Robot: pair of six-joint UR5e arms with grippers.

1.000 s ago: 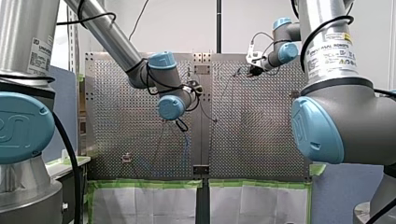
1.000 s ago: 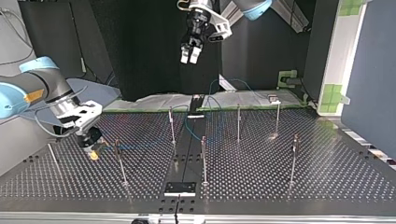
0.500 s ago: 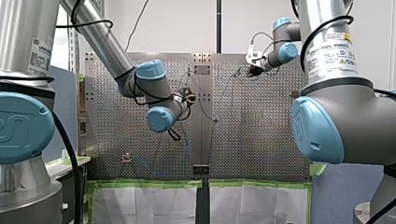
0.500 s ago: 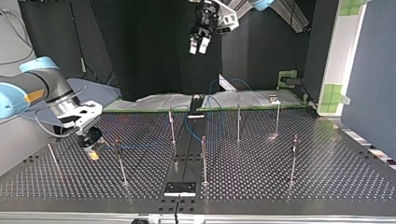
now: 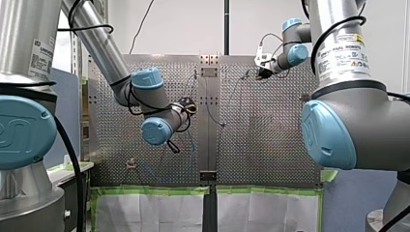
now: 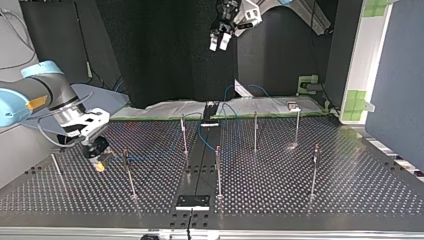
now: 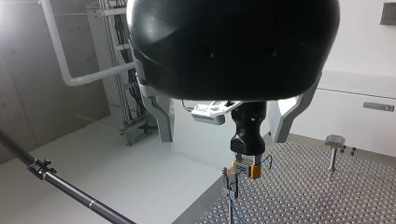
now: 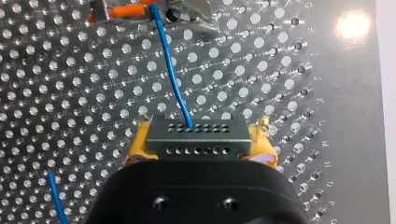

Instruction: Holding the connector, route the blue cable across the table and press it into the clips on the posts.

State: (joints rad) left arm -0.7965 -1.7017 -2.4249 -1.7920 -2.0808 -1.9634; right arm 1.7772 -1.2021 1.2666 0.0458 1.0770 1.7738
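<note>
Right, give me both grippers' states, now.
Left gripper: open, holding nothing.
Right gripper: shut on the connector of the blue cable.

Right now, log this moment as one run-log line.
right gripper: shut on connector | blue cable: runs from connector to clip ahead | left gripper: high above table, fingers open, empty

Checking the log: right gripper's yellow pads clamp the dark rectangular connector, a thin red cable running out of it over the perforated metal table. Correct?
No: the thin blue cable is not red. The right wrist view shows it running out of the dark rectangular connector, clamped by the right gripper with yellow pads, over the perforated metal table.
</note>
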